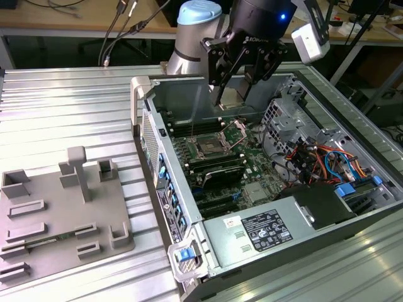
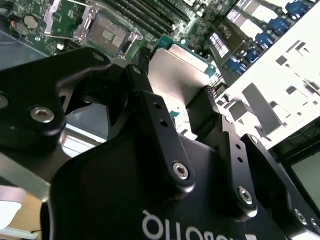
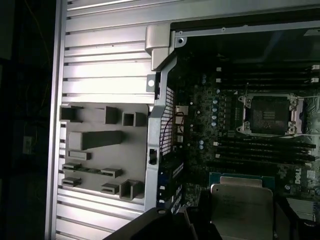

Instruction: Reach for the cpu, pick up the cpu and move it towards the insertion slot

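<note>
Tool is clamped on the cpu, fingers pinching its opposite edges, the silvery plate held clear above the open computer case. The insertion slot sits below the tool on the green board, apparently still bare with its frame open, though that's hard to confirm. Further out, a grey fixture tray lies on the ribbed worktop.

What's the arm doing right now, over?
Gripper shut on the cpu, held above the open case. Insertion slot open below, apart from it. Nothing between them.
</note>
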You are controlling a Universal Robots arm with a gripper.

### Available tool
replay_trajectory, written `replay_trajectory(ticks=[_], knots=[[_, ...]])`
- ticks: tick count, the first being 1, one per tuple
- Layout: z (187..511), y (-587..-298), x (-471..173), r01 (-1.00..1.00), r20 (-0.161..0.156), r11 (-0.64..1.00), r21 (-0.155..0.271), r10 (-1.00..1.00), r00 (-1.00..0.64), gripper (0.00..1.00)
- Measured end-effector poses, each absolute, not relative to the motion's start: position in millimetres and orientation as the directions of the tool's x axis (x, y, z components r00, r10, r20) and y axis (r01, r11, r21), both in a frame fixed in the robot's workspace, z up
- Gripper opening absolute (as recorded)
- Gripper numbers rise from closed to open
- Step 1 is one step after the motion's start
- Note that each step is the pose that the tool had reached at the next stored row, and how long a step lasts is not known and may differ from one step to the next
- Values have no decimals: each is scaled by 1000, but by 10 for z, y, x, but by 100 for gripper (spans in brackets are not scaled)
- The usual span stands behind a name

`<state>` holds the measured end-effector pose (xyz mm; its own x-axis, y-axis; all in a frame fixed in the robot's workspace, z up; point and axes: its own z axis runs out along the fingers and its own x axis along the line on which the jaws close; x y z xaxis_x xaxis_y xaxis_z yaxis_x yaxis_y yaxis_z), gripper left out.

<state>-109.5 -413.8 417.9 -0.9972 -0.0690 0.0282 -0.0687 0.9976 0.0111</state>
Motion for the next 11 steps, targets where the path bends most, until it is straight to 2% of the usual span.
replay_trajectory(ticks=[5,11], knots=[[4125,-3869,-999,-69,28,998,10,-69,-997,55],[4041,-3842,-869,-52,29,999,10,-52,-998,55]])
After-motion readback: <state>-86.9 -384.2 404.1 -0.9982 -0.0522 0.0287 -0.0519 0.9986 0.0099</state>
